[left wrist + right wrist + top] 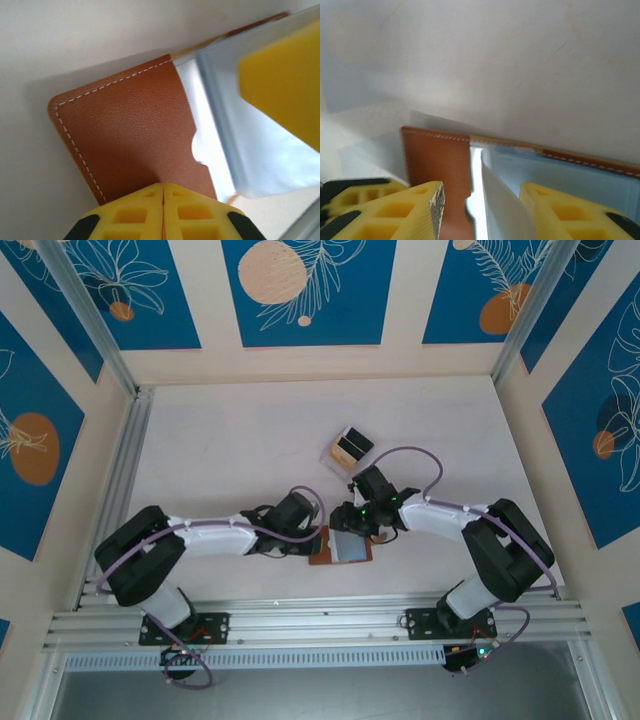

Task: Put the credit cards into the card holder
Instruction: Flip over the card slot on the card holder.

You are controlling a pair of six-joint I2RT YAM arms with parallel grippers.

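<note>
- Near edge: pinning the open card holder flat, with left gripper jaws pressed together on its brown flap.
- Just beyond: straddling a pale sheet with right gripper jaws spread; card or lining, cannot tell.
- Farthest: black and tan credit cards in the clear plastic box.

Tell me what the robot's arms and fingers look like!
Both the left arm and right arm have white tubes between chunky black joints, with a thin purple cable looping along each. Tiny green lights glow near the right wrist. The left gripper and right gripper have bright yellow fingers with little square hollows and black bases.
</note>
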